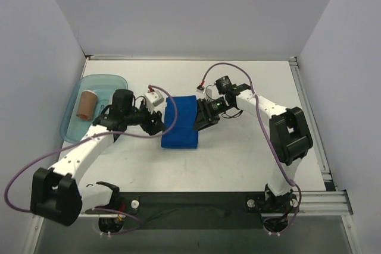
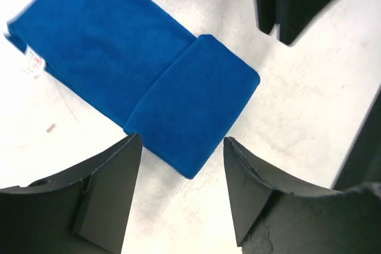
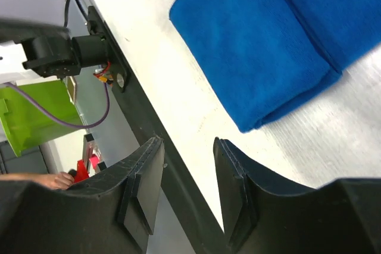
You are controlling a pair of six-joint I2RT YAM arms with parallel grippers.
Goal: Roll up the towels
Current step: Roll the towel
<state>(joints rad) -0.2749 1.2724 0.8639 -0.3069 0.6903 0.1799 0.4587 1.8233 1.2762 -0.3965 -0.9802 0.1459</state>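
On table (image 1: 238, 159) | blue towel (image 1: 180, 124) folded | tag (image 2: 34, 60) unreadable | left pincer (image 2: 181, 141) apart | right pincer (image 3: 187, 142) apart

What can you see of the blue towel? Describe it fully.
The blue towel looks like soft royal-blue terry, folded into a long strip with one end doubled over into a thicker pad. A small white tag sticks out near the other end. It lies flat on the white table, with nothing gripping it.

The left gripper (image 1: 158, 124) and right gripper (image 1: 199, 122) hid both side edges of the blue towel (image 1: 178, 126). Its white tag (image 2: 33, 62) was blurred and unreadable.
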